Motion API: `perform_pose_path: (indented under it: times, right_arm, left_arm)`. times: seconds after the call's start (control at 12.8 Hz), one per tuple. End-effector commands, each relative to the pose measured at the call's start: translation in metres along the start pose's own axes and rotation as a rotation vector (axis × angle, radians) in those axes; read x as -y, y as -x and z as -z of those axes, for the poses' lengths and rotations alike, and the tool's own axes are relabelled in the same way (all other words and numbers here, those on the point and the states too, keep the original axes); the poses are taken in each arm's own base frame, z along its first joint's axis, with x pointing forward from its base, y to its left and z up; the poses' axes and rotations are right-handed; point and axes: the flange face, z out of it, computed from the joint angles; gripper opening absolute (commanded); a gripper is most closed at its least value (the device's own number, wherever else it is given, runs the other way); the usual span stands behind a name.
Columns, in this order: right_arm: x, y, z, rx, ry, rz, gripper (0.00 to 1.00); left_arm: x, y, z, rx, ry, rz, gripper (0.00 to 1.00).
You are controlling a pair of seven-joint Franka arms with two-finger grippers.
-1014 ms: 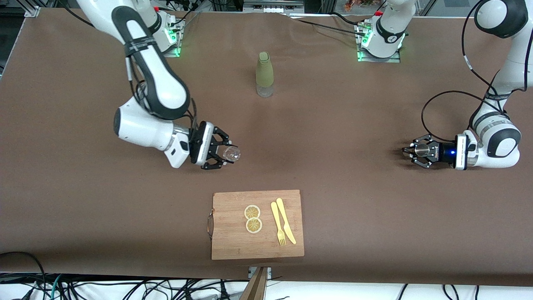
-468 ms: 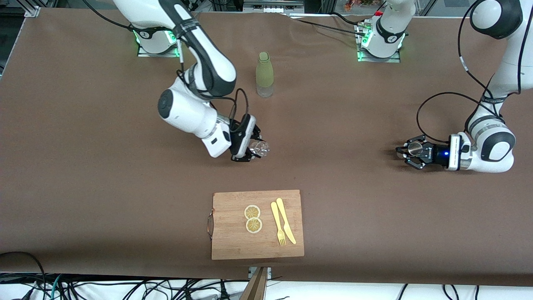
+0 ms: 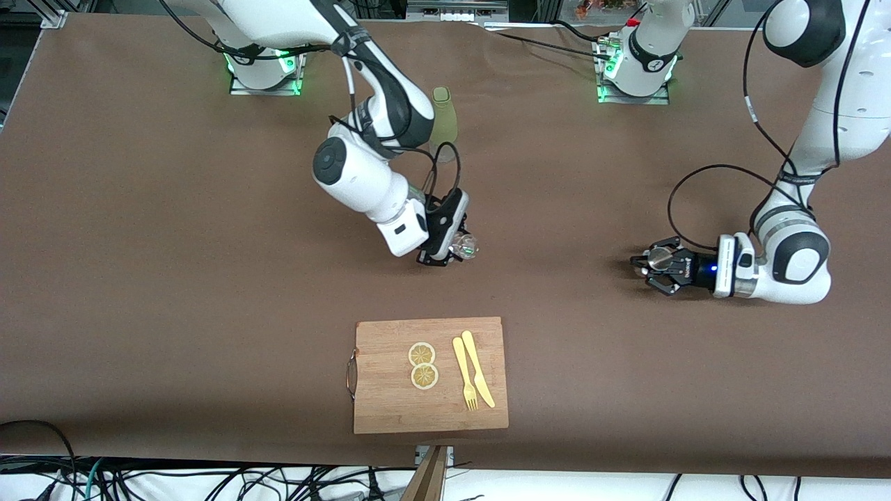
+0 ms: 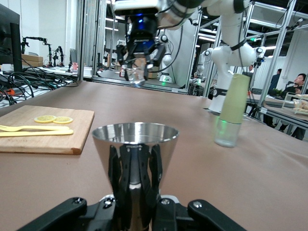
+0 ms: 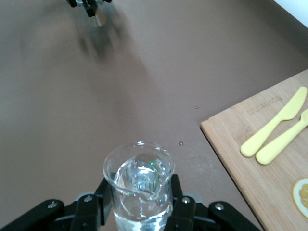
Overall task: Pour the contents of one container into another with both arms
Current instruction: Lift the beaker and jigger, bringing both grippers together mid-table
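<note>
The right claw (image 3: pixel 456 248) is clamped on the clear glass cup (image 3: pixel 465 245) and holds it upright above the bare bench (image 3: pixel 139 278), at about 12 o'clock from the cutting board (image 3: pixel 390 410). The left claw (image 3: pixel 654 264) is closed on the steel jigger (image 3: pixel 656 258), low over the bench at about 3 o'clock from the cup, well apart from it. The green bottle (image 3: pixel 445 122) stands at 12 o'clock from the cup.

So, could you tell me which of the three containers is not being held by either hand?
The green-sleeved bottle: it stands alone on the table, whereas the glass cup is in the right hand and the steel jigger in the left hand.
</note>
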Motion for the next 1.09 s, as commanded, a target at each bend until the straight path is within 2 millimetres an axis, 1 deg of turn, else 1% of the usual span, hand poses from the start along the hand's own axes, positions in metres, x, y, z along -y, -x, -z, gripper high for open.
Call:
perform_pose_path:
  times: [0.0, 0.08, 0.16, 0.31, 0.39, 0.55, 0.7, 0.86, 1.01]
  right_arm:
    - [0.020, -0.017, -0.013, 0.023, 0.053, -0.008, 0.30]
    - [0.027, -0.018, -0.019, 0.034, 0.069, -0.016, 0.30]
    - [0.035, -0.020, -0.023, 0.040, 0.074, -0.017, 0.30]
    - [0.046, -0.023, -0.028, 0.045, 0.084, -0.008, 0.30]
    - [0.047, -0.022, -0.031, 0.052, 0.092, -0.009, 0.30]
    - [0.052, -0.023, -0.033, 0.061, 0.110, -0.021, 0.30]
    - [0.058, -0.027, -0.033, 0.077, 0.140, -0.028, 0.30]
    - [0.057, -0.038, -0.030, 0.079, 0.181, -0.032, 0.30]
    - [0.040, -0.037, -0.034, 0.083, 0.219, -0.064, 0.30]
  left_arm:
    - [0.012, -0.013, -0.021, 0.016, -0.034, -0.032, 0.00]
    - [0.017, -0.015, -0.039, 0.010, -0.034, -0.039, 0.00]
    - [0.022, -0.016, -0.050, 0.011, -0.040, -0.040, 0.00]
    - [0.027, -0.018, -0.067, 0.034, -0.039, -0.048, 0.00]
    - [0.028, -0.017, -0.074, 0.029, -0.047, -0.045, 0.00]
    - [0.033, -0.021, -0.109, 0.013, -0.039, -0.042, 0.00]
    - [0.034, -0.021, -0.134, -0.004, -0.040, -0.045, 0.00]
    - [0.035, -0.019, -0.164, -0.024, -0.053, -0.081, 0.00]
    - [0.037, -0.018, -0.191, -0.031, -0.067, -0.082, 0.00]
